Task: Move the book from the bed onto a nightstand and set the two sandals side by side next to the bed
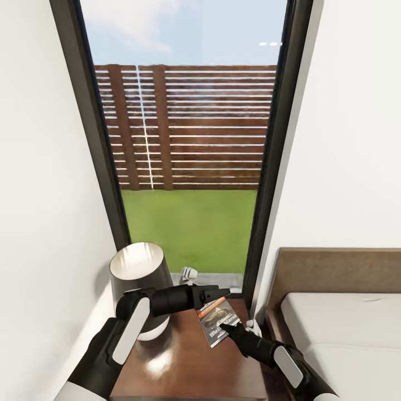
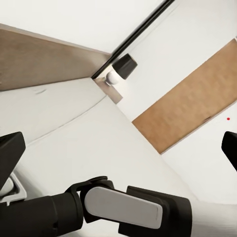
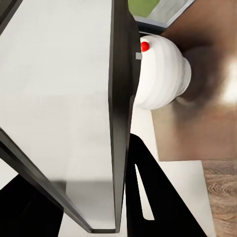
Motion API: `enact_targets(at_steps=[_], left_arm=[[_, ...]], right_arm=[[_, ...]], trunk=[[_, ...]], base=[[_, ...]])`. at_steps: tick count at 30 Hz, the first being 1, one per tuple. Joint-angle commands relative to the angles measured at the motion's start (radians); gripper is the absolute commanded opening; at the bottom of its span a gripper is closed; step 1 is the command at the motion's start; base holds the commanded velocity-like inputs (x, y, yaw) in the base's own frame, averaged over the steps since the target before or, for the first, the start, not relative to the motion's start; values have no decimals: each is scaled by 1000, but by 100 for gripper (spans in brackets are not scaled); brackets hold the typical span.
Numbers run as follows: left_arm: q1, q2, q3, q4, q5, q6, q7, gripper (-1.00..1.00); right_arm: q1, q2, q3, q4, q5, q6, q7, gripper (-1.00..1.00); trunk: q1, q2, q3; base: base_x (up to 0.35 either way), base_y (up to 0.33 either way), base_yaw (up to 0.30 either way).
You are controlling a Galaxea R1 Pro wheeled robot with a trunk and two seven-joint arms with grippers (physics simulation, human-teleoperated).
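Right hand (image 1: 225, 327) is clamped on the book (image 1: 217, 321), holding it tilted above the nightstand (image 1: 189, 362) beside the bed (image 1: 345, 328). Left hand (image 1: 223, 293) hovers just above the book; whether its fingers are apart I cannot tell.

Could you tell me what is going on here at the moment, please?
The robot stands at the nightstand beside the bed, facing a tall window. Its right gripper grips the book by one edge and holds it, tilted, above the nightstand's glossy top; it is not yet lying flat there. The left gripper reaches across just behind the book, above the top, near a table lamp, and holds nothing that I can see. So the book is about to be set down.
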Motion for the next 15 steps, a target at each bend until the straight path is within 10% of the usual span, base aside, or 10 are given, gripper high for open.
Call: enact_targets(at_steps=[1,15], left_arm=[[-1,0,0,0,3,6,0,100],[-1,-1,2,42,2,6,10,100]], right_arm=[[-1,0,0,-1,-9,7,-2,-100],[-1,-1,0,-1,-11,7,0,-100]], trunk=[[4,-8,-4],[58,-106,-48]], base=[[0,0,0],[0,0,0]])
